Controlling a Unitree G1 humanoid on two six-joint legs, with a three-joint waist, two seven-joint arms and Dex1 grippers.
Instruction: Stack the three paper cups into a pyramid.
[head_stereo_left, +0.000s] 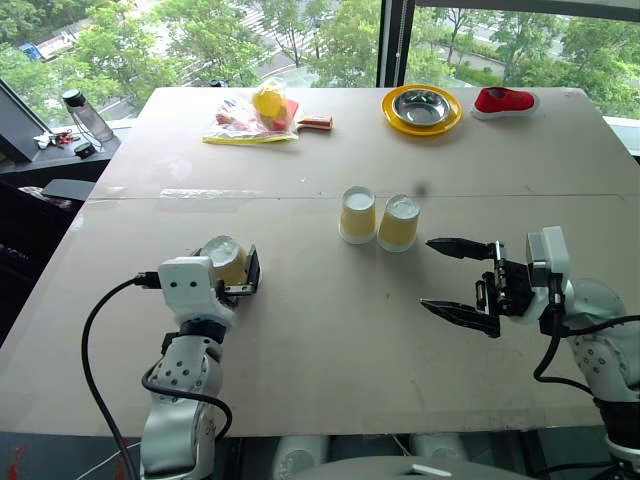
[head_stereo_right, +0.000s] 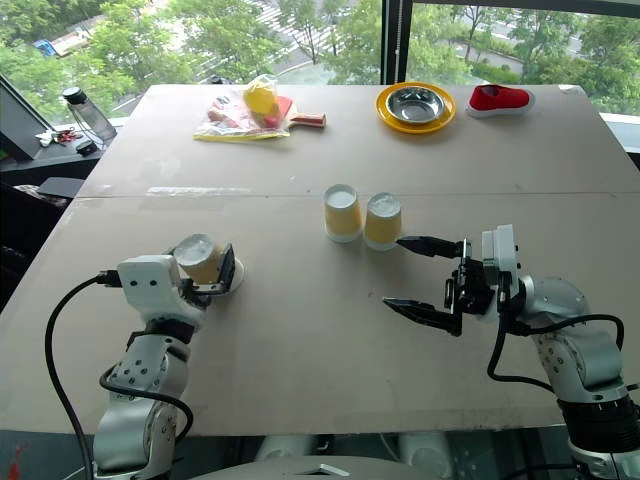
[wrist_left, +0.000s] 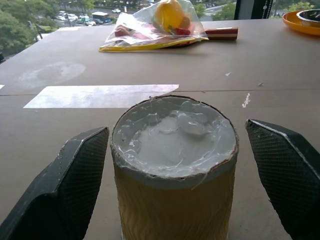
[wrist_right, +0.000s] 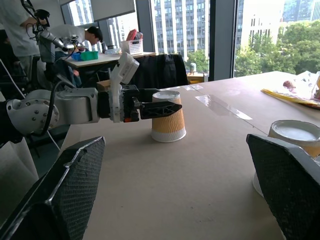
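Two paper cups stand upside down side by side in the middle of the table, one (head_stereo_left: 357, 215) on the left and one (head_stereo_left: 398, 222) touching it on the right. The third cup (head_stereo_left: 224, 258) stands upside down near the front left, white base up. My left gripper (head_stereo_left: 230, 266) reaches around it, a black finger (wrist_left: 75, 175) on each side with a thin gap to the ribbed wall, so it is open. My right gripper (head_stereo_left: 428, 273) hangs open just right of the cup pair, pointing left, with nothing between its fingers.
At the table's far edge are a yellow plate (head_stereo_left: 443, 122) holding a steel bowl, a red item (head_stereo_left: 503, 100), and a plastic bag (head_stereo_left: 250, 122) beside a red-handled paddle. A bottle (head_stereo_left: 85, 115) stands off the table at far left. One person sits and another stands at a desk (wrist_right: 85, 55) in the background.
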